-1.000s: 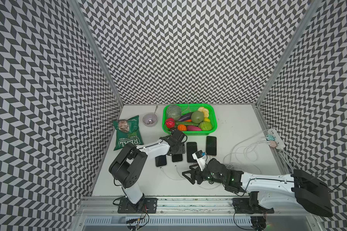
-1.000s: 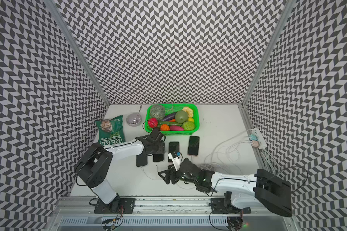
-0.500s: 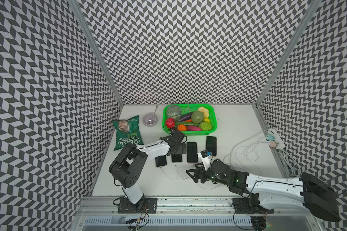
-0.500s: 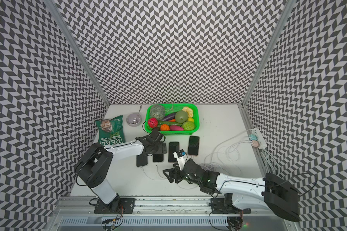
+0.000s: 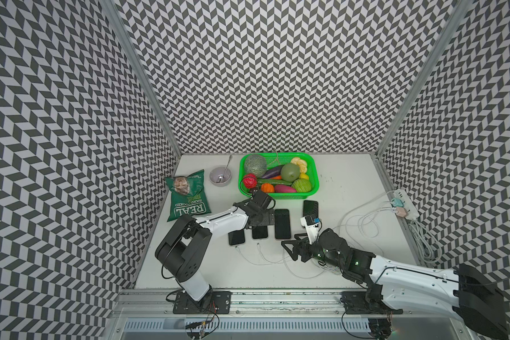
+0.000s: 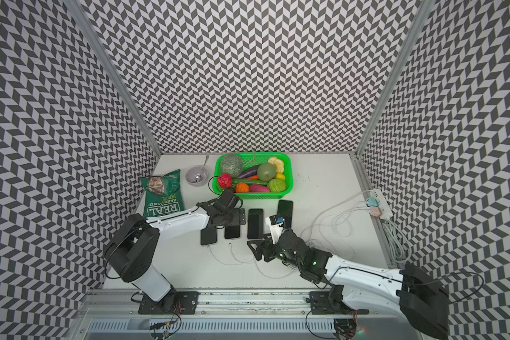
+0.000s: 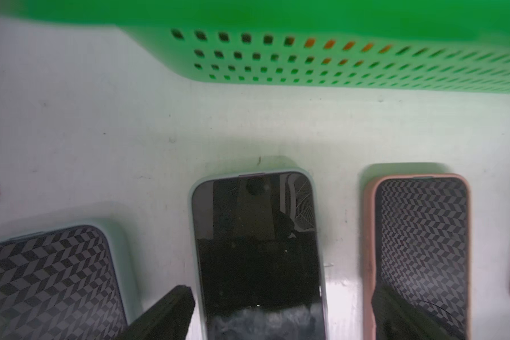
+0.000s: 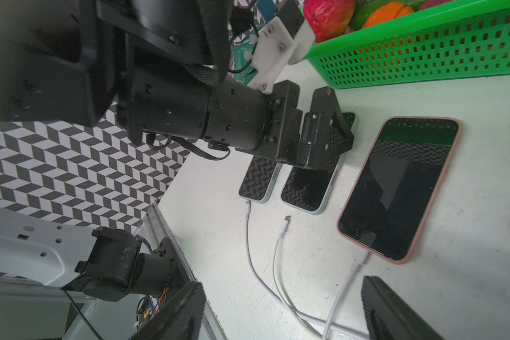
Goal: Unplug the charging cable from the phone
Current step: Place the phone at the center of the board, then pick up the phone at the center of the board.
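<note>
Both sets of jaws are standing spread now: the black left gripper (image 7: 281, 291), already mostly open a second ago, is hovering open over the pale-blue-cased phone (image 7: 256, 235), whose white plug (image 8: 286, 220) is lying free just beside it. The right gripper (image 8: 280, 282) is edging toward the white charging cable (image 8: 354, 266) still sitting plugged into the pink-cased phone (image 8: 398, 188), so that unplugging is probably coming next. Everything is resting on a scuffed white tabletop (image 5: 351, 182) inside black-and-white chevron walls (image 5: 277, 73), with a green perforated basket (image 5: 280, 196) sitting nearby.
</note>
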Motion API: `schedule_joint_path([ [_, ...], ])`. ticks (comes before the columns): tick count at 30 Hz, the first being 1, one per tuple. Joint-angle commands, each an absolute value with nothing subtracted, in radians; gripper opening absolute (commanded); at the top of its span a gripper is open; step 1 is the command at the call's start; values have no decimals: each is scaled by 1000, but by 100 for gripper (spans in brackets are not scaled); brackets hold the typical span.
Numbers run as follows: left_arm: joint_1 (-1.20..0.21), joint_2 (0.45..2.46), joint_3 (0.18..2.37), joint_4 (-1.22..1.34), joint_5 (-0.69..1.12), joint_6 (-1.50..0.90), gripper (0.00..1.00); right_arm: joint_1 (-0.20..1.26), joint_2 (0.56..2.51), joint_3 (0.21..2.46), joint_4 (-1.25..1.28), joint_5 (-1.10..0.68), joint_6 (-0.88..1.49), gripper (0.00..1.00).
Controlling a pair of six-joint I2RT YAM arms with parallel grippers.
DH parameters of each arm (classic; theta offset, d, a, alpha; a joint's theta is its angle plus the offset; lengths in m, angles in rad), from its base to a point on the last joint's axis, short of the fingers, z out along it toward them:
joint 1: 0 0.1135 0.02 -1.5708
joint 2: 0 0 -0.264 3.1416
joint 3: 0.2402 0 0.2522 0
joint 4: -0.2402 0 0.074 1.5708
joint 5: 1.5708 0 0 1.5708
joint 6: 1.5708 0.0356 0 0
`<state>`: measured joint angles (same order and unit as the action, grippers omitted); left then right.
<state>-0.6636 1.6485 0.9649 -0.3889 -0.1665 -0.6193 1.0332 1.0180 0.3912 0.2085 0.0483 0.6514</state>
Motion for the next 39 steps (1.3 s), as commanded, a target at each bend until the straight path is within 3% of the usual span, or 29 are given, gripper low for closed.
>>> schedule_joint_path([
  [1,-683,1614,978,-378,-154,-605,100,1015,990,377,213,47,637,87],
  [13,-777,1642,1061,-406,-164,-626,100,937,951,338,210,23,645,87],
  [39,-867,1934,1266,-448,-207,-630,100,890,788,235,218,32,680,88],
])
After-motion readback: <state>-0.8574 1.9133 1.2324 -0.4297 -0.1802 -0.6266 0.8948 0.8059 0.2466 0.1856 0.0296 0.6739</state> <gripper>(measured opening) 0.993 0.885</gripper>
